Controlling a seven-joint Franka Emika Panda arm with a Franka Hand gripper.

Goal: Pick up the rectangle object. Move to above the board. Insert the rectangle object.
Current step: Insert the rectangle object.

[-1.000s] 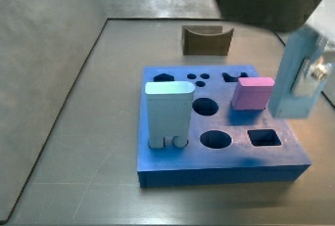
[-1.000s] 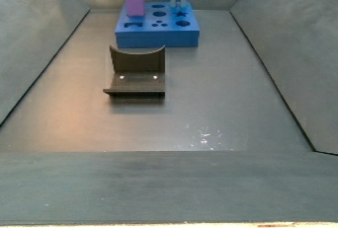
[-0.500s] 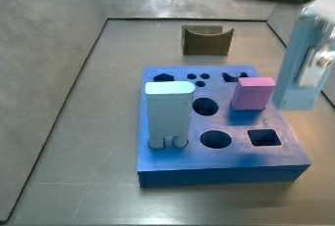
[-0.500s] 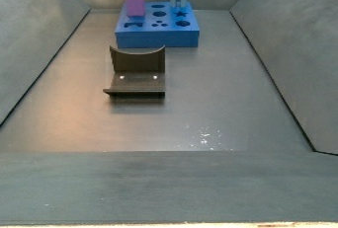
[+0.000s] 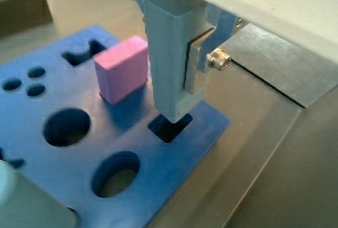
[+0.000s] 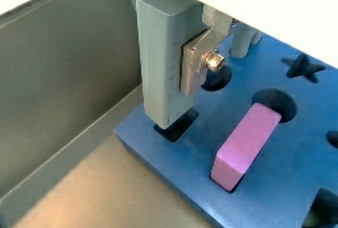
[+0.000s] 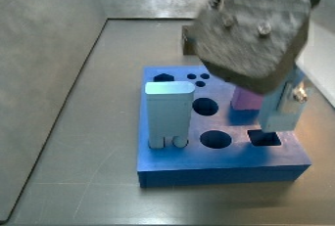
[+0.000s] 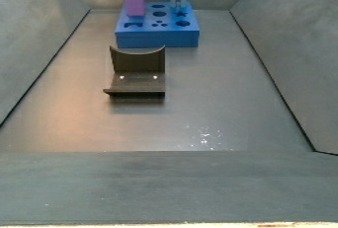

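While my gripper point(image 5: 185, 59) pinches the rectangle object point(image 5: 173, 49) upright between its 2 fingers point(image 6: 199, 59), the slab's lower end sits at a dark slot in the board point(image 5: 53, 94), just beside the pink cube point(image 5: 122, 66).

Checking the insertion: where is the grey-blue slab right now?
In both wrist views the slab hangs upright in the claw, its lower end at a dark hole near the blue board's edge, beside the pink cube.

tool point(image 5: 183, 59) over board point(image 5: 53, 84) corner | pink cube point(image 5: 122, 67) just beside | floor beyond edge open
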